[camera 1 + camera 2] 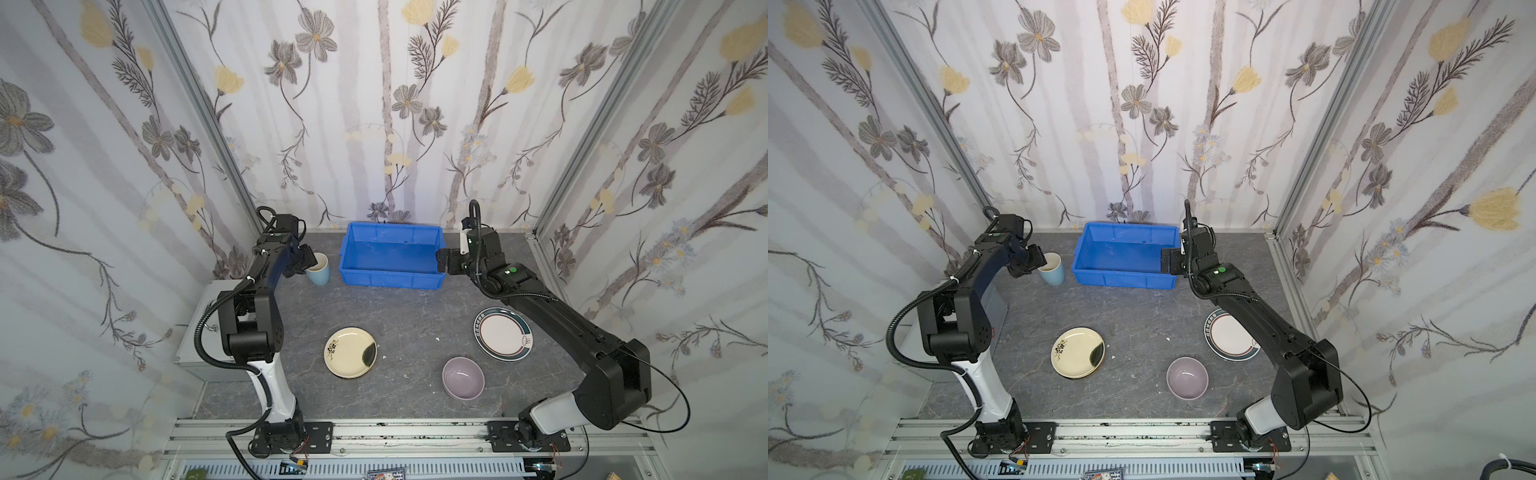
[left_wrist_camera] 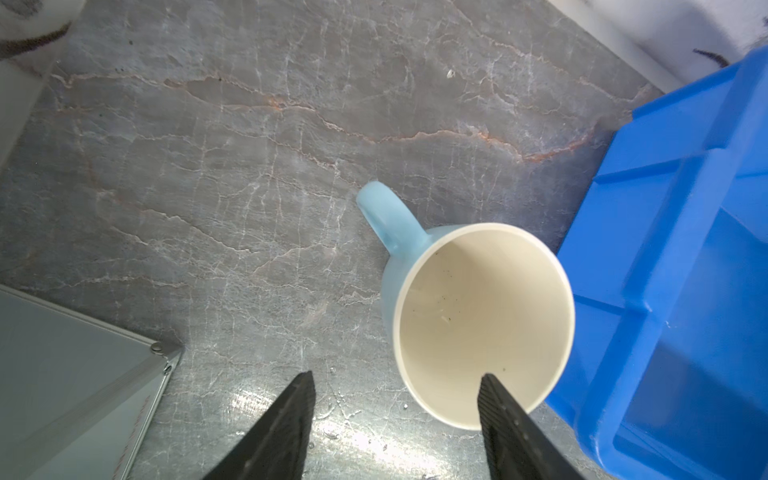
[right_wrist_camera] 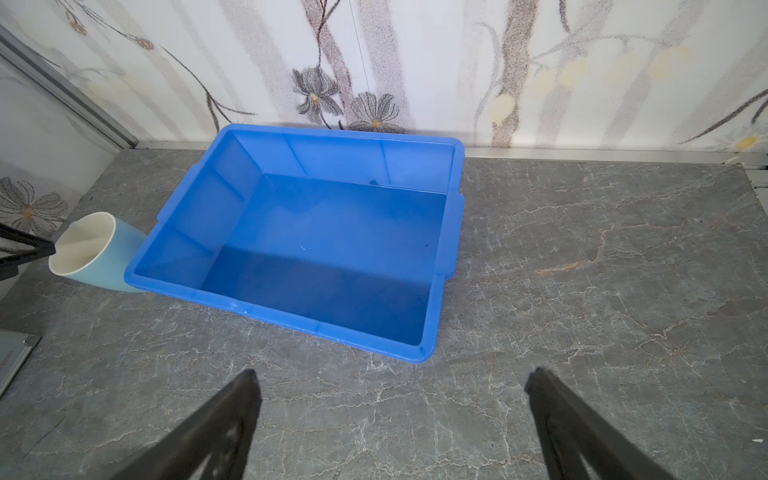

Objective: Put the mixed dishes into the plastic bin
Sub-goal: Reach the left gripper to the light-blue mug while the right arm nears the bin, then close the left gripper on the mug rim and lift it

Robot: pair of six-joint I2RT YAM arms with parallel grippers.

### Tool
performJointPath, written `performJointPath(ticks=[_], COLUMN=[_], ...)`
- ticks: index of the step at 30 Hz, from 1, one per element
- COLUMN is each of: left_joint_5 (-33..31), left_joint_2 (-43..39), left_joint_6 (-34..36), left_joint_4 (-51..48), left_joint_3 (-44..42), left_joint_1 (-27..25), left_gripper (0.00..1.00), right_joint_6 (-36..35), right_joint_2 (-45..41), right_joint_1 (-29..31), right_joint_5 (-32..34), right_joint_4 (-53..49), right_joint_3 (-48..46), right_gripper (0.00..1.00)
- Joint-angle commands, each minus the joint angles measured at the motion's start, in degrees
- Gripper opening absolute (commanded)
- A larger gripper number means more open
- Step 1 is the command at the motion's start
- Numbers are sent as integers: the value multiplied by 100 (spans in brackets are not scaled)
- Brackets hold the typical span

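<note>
Nearest the rail and well short of both end effectors, a lilac bowl [image 1: 463, 377] sits upright on the grey stone-patterned surface [image 1: 395, 316], on the right arm's side. A little farther in, a cream plate [image 1: 350, 352] with a dark flower lies flat on the left arm's side. A white plate [image 1: 503, 333] with a dark rim lies flat close under the right forearm.

Farther in again, the left end effector [image 1: 309, 262] hangs over a pale-blue mug [image 1: 320, 272]. In the left wrist view its fingers [image 2: 291, 415] stand partly apart. One is above the mug's [image 2: 478, 324] cream inside and the other is outside it over the surface, so the near wall lies between them. Neither finger is seen pressing that wall. The mug stands upright, its handle on the side away from this end effector [image 2: 395, 376]. A metal case [image 2: 62, 374] lies on the end effector's other side, off the mug.

Just beyond the mug, to the left end effector's right, is the blue bin [image 1: 390, 279], close against the back wall. All the dishes stand outside it.

The right end effector [image 1: 441, 261] hovers at the bin's opposite short end, jaws wide. In the right wrist view, only bare surface shows between its tips [image 3: 390, 376]. The bin [image 3: 291, 320] lies ahead of it and the mug [image 3: 89, 249] is past the bin's far end.
</note>
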Motion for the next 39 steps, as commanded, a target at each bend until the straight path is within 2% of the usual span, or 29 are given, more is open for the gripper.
performJointPath(ticks=[1, 8, 15, 20, 29, 34, 37, 39], left_joint_5=[-133, -232, -224, -324, -561, -618, -672, -711], left_joint_2=[128, 553, 941, 1150, 1568, 1694, 1748, 1784], left_joint_6=[-84, -193, -307, -308, -306, -365, -396, -420], left_joint_4=[-130, -275, -458, -641, -1193, -1355, -1446, -1537], left_joint_3=[90, 535, 899, 1185, 1771, 1926, 2050, 2171], left_joint_1=[7, 6, 4, -54, -178, -204, -212, -214], left_gripper=[65, 65, 61, 45, 23, 14, 4, 0], right_joint_6=[76, -62, -52, -128, -260, -350, -371, -371], right_joint_2=[130, 566, 801, 841, 974, 956, 944, 928], right_joint_1=[49, 572, 818, 821, 824, 815, 816, 813], right_joint_5=[-90, -34, -63, -9, 16, 57, 52, 52], right_joint_4=[-221, -920, -1009, -1063, -1204, -1264, -1288, -1305], right_joint_3=[220, 966, 1175, 1229, 1343, 1348, 1343, 1335], right_gripper=[100, 100, 100, 100, 100, 100, 100, 100])
